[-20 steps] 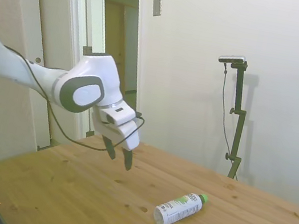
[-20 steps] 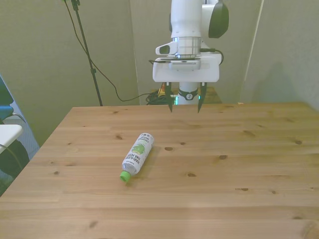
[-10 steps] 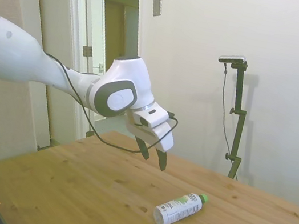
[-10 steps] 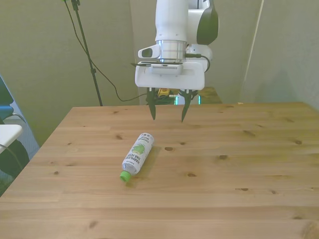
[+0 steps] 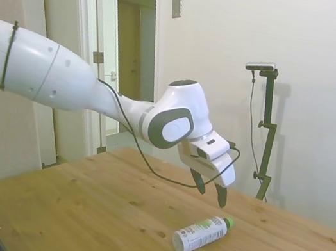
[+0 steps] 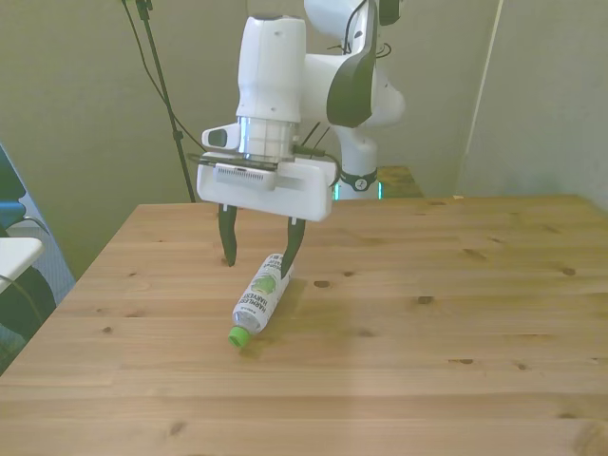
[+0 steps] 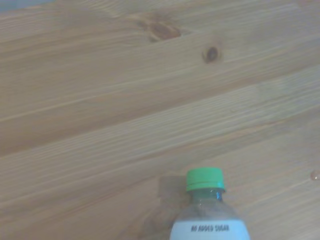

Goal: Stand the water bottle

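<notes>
The water bottle (image 5: pixel 201 233) (image 6: pixel 258 298) lies on its side on the wooden table, a slim plastic bottle with a green cap and a white label with green print. Its cap points toward the table's near edge in the front view. The wrist view shows the cap end of the bottle (image 7: pixel 206 206) on the wood. My gripper (image 6: pixel 258 259) (image 5: pixel 209 192) hangs open well above the bottle's middle, one finger to each side, holding nothing.
The wooden table (image 6: pixel 427 351) stretches wide to the front view's right of the bottle. A dark cable hangs behind the table's far edge. In the side view a doorway (image 5: pixel 129 34) stands behind the arm.
My gripper has swung from behind the table's far part toward the bottle and come lower, now hovering over its middle. The bottle has not moved.
</notes>
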Controlling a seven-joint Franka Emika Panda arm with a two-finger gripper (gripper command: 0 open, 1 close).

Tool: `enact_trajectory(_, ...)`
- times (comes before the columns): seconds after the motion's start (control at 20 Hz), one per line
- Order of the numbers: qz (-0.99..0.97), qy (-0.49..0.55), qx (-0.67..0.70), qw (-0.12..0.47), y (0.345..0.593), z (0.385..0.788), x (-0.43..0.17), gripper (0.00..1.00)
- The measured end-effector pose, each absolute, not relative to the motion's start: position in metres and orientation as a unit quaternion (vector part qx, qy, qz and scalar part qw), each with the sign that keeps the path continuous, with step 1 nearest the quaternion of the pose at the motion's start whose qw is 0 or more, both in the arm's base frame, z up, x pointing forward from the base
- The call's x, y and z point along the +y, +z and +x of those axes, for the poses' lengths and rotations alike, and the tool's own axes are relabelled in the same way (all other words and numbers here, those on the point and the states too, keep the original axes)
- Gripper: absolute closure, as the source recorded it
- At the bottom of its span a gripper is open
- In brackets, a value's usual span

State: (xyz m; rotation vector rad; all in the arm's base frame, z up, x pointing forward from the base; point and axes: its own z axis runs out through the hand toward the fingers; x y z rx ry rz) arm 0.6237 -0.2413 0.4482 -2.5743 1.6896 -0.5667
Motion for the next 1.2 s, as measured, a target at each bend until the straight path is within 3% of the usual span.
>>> enact_trajectory(0.95, -0.825, -0.158, 0.543, -0.023, 0.365, 0.679, -0.255, 0.00)
enact_trajectory(1.0, -0.825, -0.157, 0.542, -0.025, 0.362, 0.680, -0.255, 1.00)
enact_trajectory(1.2, -0.825, -0.156, 0.542, -0.029, 0.359, 0.681, -0.255, 1.00)
